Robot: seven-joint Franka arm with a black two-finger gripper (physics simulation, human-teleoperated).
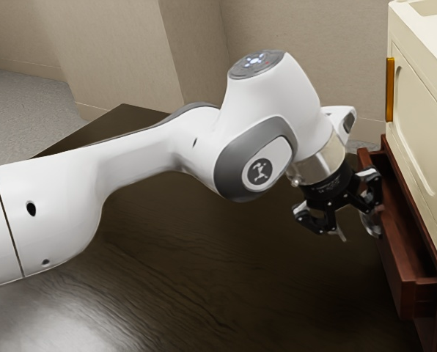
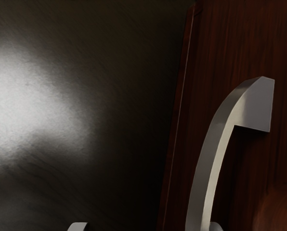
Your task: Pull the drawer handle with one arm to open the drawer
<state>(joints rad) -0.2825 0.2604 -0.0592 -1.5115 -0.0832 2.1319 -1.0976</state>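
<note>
1. Dark brown table (image 1: 204, 293), spread across the exterior view's lower middle.
2. White arm (image 1: 138, 169), reaching from the exterior view's left to right of centre.
3. Cream cabinet (image 1: 427, 125), upper right of that frame.
4. Red-brown drawer (image 1: 398, 282), right side below the cabinet, partly open; I can see inside it.
5. My black gripper (image 1: 356, 224), right of centre by the drawer front, fingers (image 2: 77, 227) wide apart.
6. Silver curved handle (image 2: 203, 178), on the drawer front, close beside one fingertip.
</note>
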